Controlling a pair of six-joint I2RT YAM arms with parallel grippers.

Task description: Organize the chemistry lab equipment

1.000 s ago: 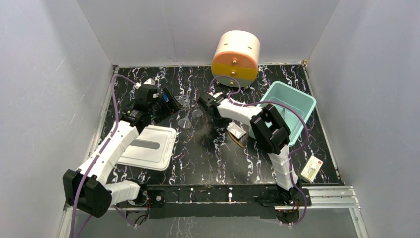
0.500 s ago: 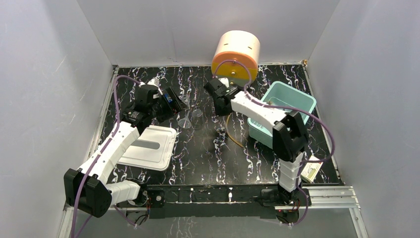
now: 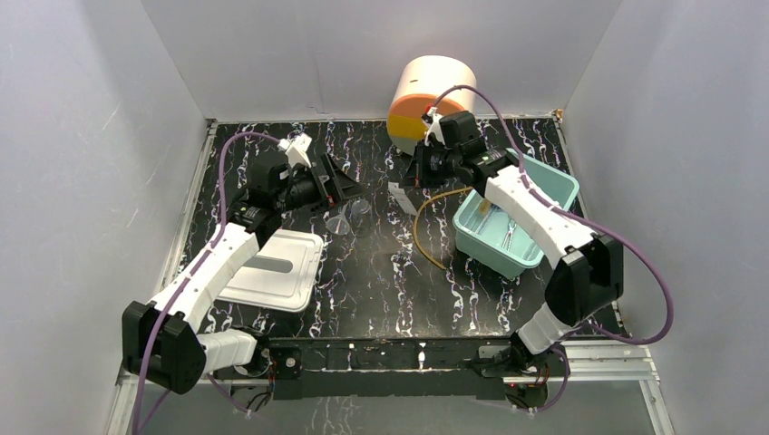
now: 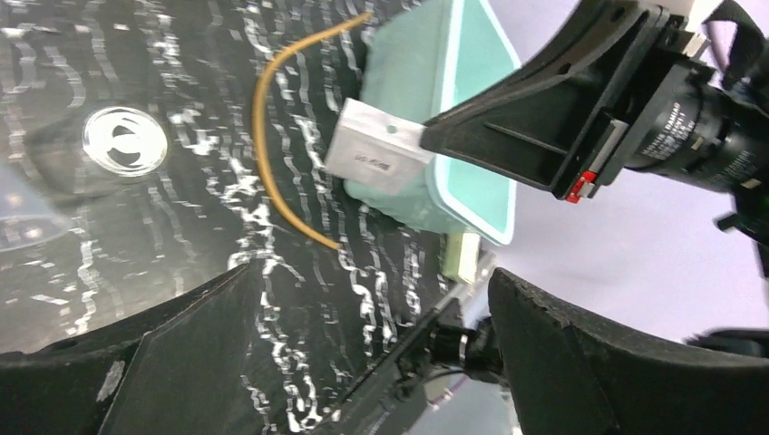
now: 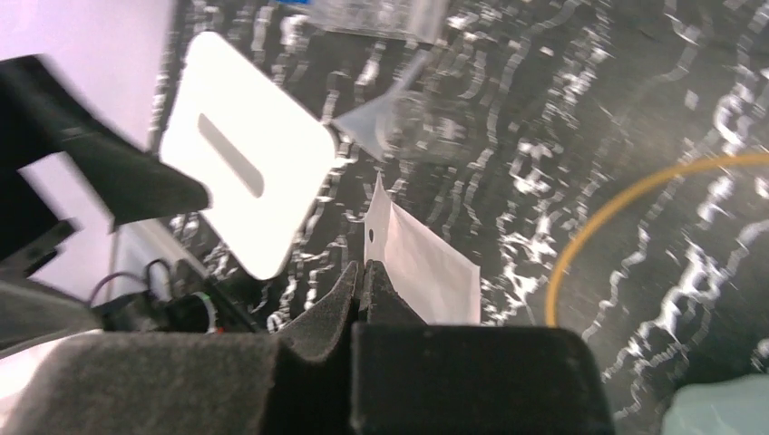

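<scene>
So, right tool (image 5: pixel 365 272): you have it pinched shut on the top corner of the bag (image 5: pixel 422 267). A one-corner grip lets the bag hang flat and free below the jaws.
Bag: it hangs above the counter, toward the far edge at the middle, just in front of the drawer unit (image 3: pixel 433 86) and left of the bin (image 3: pixel 544 172). Carried high like this, it probably clears the bin's wall.
Left tool (image 4: pixel 374 281): its jaws stand wide with nothing between them, over the far-left part of the counter. Its wrist view looks straight at the bag. I cannot tell whether you mean to take the bag or reach down for the funnel.
Bin: it sits in the far-right part of the counter, open, with the scissors (image 3: pixel 508 234) lying inside. It appears to be your collecting place.
Lid (image 3: pixel 272 267): it lies flat by the left edge, well apart from the bin, so the bin's mouth is free for drops.
Tubing (image 3: pixel 424 231): a loose curve at mid-counter, its far end beside the bin's left wall, not yet stowed.
Funnel (image 3: pixel 340 223): it sits on the counter just beside the left tool, not yet put away.
Rack (image 5: pixel 381 14): only its edge shows, beyond the funnel.
Next move: if the left tool is to take the bag, you would bring the bag left, to the left tool's open jaws, before letting it go.
</scene>
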